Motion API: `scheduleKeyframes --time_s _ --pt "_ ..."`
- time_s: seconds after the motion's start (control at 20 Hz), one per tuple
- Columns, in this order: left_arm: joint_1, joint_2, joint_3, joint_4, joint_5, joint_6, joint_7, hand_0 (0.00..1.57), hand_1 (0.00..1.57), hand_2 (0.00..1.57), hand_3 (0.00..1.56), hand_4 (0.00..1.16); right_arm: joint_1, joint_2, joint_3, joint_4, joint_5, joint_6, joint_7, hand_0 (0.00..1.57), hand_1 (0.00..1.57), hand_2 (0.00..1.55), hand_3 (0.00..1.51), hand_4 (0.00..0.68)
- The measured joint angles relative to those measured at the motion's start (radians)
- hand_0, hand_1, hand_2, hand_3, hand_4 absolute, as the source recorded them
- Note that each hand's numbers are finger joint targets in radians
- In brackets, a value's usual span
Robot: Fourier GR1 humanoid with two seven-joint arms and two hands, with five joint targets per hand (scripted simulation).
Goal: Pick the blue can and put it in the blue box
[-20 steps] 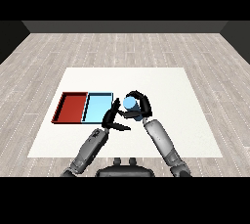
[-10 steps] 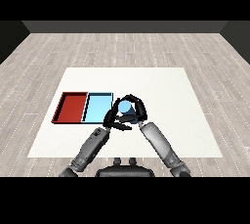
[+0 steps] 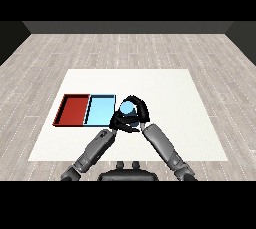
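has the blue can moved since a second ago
Yes. The blue can, held in the right hand, has shifted left toward the light blue tray and now sits just beside its right edge.

The blue can [image 3: 128, 108] is a small pale-blue cylinder with a rounded top, standing roughly upright just beside the right edge of the blue tray [image 3: 99, 110], outside it. Dark fingers curl round its sides, so only its top and part of its front show. The blue tray is shallow, rectangular and light blue, its left side touching a red tray.
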Motion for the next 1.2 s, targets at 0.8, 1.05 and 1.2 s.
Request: scheduleKeyframes --time_s 0.8,1.05,1.2 --pt "-0.066 0.014 -0.086 0.105 0.220 0.122 -0.084 1.57 1.57 1.57 1.52 0.93 0.011 -0.013 0.058 -0.021 -0.159 -0.058 -0.087 1.46 1.46 1.44 1.40 0.627" --pt "-0.084 0.017 -0.117 0.138 0.286 0.152 -0.169 1.57 1.57 1.57 1.51 1.07 0.002 -0.011 0.048 -0.012 -0.189 -0.047 -0.096 1.41 1.41 1.44 1.39 0.588" --pt "-0.094 0.015 -0.120 0.165 0.295 0.158 -0.214 1.57 1.57 1.57 1.54 1.06 0.000 -0.007 0.039 0.005 -0.219 -0.030 -0.114 1.16 1.16 1.24 1.10 0.397"
